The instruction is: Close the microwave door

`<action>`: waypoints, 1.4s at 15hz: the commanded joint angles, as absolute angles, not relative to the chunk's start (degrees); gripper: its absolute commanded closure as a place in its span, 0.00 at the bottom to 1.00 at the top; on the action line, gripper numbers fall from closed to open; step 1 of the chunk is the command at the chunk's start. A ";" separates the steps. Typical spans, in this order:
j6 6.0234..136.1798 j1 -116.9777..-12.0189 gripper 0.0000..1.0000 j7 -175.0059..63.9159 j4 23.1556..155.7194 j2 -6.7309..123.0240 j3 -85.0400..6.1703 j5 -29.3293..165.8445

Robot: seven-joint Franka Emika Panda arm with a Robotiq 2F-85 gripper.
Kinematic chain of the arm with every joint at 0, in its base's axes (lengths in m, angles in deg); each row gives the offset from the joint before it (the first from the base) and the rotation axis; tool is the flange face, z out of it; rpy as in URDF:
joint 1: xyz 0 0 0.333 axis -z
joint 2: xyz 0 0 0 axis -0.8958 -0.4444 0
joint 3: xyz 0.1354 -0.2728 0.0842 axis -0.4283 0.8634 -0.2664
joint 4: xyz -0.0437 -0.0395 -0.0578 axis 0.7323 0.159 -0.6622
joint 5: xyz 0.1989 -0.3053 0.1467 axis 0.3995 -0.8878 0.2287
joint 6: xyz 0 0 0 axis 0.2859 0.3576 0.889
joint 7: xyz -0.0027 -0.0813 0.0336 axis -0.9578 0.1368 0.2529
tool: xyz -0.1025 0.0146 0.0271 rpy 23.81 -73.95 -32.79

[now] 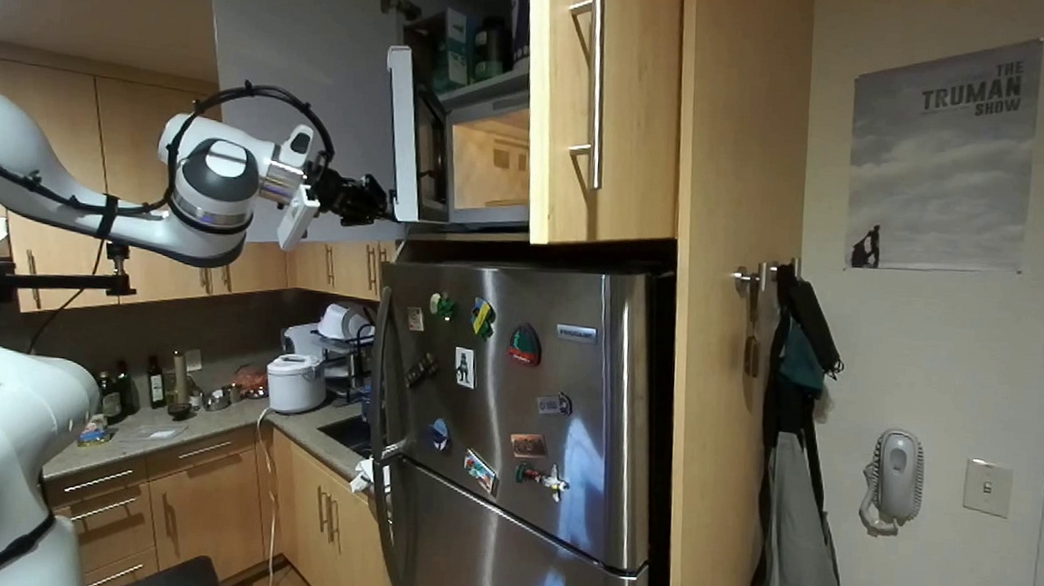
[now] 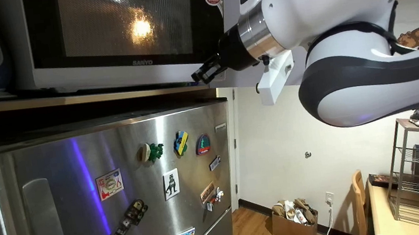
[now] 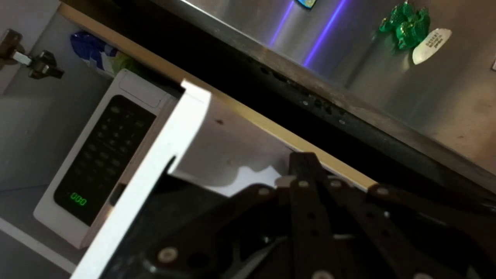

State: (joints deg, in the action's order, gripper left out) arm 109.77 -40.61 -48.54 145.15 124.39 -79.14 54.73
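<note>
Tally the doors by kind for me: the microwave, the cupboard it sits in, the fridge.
Microwave door: 1 (open)
Cupboard doors: 2 (both open)
Fridge doors: 2 (upper, lower)
Total: 5

Light wood cabinets (image 1: 133,133) rise beside a stainless steel fridge (image 1: 497,409) streaked with violet light (image 2: 92,186). A pale wall (image 1: 935,354) bears a Truman Show poster (image 1: 942,165); wood floor (image 2: 252,231), a wooden chair (image 2: 359,199) and a wire rack (image 2: 409,126) show in an exterior view.
</note>
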 commanded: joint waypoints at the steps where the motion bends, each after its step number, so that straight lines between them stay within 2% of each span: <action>1: 109.71 -40.62 0.98 -49.09 145.53 124.49 -79.18 55.33; 12: 111.43 -38.23 0.98 -48.49 141.41 124.06 -79.45 55.31; 21: 110.84 -27.58 0.98 -47.56 134.61 120.84 -82.73 54.70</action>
